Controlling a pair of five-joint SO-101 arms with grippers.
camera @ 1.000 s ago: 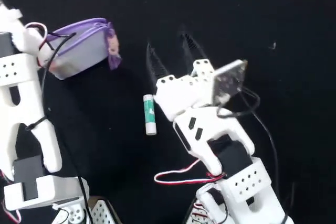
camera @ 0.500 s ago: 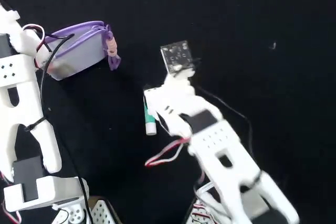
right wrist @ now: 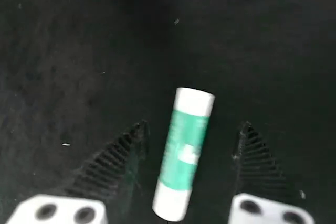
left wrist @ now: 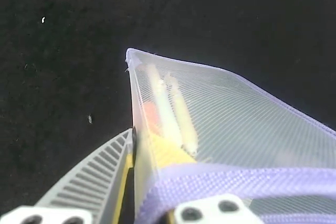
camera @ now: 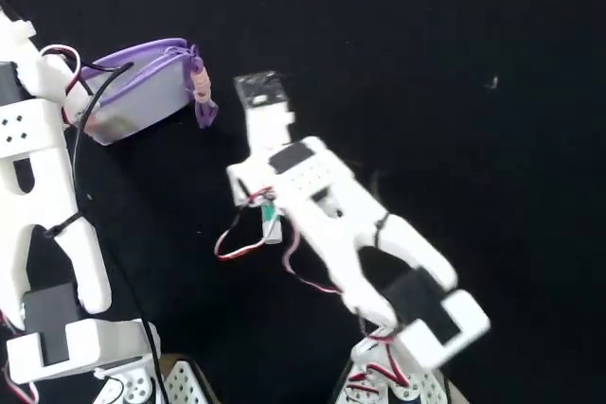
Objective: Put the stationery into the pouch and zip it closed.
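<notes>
A clear mesh pouch with purple fabric trim [camera: 142, 92] is held off the black table [camera: 454, 92] at its far left side. The left gripper [left wrist: 137, 145] is closed on one end of it, a ribbed grey finger [left wrist: 100, 177] pressed against the mesh wall. Through the mesh, two pale stick-shaped items and something orange lie inside the pouch. A green-and-white cylindrical glue stick [right wrist: 185, 153] lies flat on the table near its middle, well apart from the pouch. The right gripper [right wrist: 193, 127] hangs directly over it, jaws spread wide, one toothed black finger [right wrist: 118, 156] on each side of the stick without touching it.
</notes>
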